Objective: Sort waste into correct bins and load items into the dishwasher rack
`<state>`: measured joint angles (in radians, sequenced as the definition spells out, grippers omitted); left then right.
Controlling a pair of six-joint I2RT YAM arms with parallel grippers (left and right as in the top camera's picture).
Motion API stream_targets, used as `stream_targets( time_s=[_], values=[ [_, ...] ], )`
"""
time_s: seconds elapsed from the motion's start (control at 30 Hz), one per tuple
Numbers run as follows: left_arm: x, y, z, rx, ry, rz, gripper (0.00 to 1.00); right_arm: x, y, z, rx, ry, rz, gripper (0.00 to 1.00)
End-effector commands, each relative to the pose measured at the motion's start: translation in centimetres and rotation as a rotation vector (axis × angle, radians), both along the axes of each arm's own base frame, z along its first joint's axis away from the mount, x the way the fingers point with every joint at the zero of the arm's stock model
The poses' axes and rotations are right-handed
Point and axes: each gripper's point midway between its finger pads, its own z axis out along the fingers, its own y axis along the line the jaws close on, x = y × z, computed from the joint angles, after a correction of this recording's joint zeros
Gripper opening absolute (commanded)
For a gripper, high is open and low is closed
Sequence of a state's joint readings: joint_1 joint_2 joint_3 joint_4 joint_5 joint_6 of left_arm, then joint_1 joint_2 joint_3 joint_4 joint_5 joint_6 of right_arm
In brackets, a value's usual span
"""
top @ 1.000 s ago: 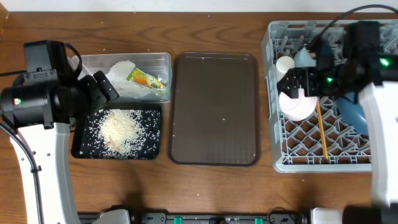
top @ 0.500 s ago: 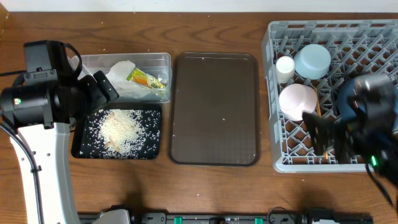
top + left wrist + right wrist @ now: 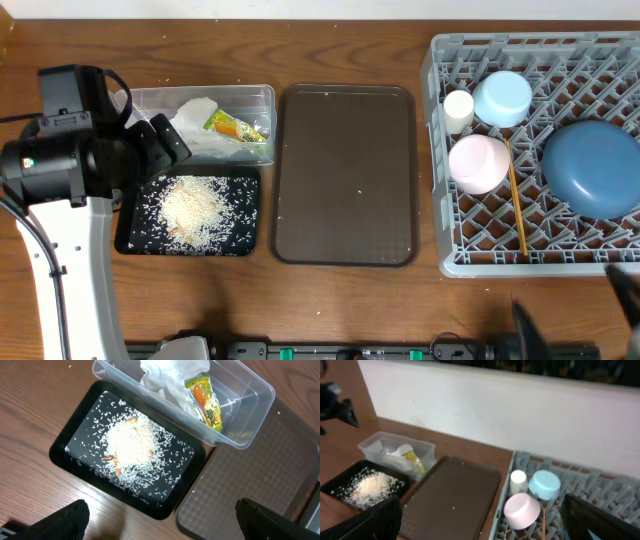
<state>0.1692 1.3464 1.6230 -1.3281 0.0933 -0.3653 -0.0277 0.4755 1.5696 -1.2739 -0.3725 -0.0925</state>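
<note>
The grey rack (image 3: 440, 150) at the right holds the blue plate (image 3: 592, 168), light-blue bowl (image 3: 502, 97), white bowl (image 3: 478, 163), cream cup (image 3: 458, 106) and chopsticks (image 3: 517, 215). The clear tub (image 3: 255, 95) holds the napkin (image 3: 195, 115) and the wrapper (image 3: 235, 127). The black tray (image 3: 130, 235) holds the rice (image 3: 195, 208). My left gripper (image 3: 160, 525) is open and empty above the black tray's far left corner. My right gripper (image 3: 480, 527) is open and empty, high up and back from the rack (image 3: 600, 485). That arm only shows at the bottom right edge of the overhead view.
The dark brown serving tray (image 3: 346, 175) lies between the bins and the rack, with a few stray grains on it. The left arm's body stands over the table's left side. A white wall shows behind the table in the right wrist view.
My right arm has pulled back from over the rack toward the front edge and nearly out of the overhead view. The blue plate now shows uncovered in the rack. The left arm has not moved.
</note>
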Motion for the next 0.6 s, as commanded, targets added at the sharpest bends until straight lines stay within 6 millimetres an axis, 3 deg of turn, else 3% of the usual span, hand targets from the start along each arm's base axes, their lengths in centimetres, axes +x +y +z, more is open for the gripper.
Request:
stream_targets(
  time_s=[0.0, 0.27, 0.43, 0.57],
  values=[
    [0.0, 0.4, -0.1, 0.015, 0.01, 0.006, 0.96, -1.5, -0.1, -1.4, -0.015, -0.029, -0.005, 0.99],
    [0.0, 0.4, -0.1, 0.015, 0.01, 0.006, 0.96, -2.5, -0.6, -5.7, -0.028, -0.082, -0.035, 0.99],
    [0.0, 0.4, -0.1, 0.015, 0.01, 0.006, 0.96, -0.7, -0.9, -7.0, -0.03, -0.177, -0.049, 0.99],
    [0.0, 0.4, -0.1, 0.015, 0.01, 0.006, 0.96, 1.8, -1.0, -7.7, -0.029, -0.246, -0.047, 0.99]
  ],
)
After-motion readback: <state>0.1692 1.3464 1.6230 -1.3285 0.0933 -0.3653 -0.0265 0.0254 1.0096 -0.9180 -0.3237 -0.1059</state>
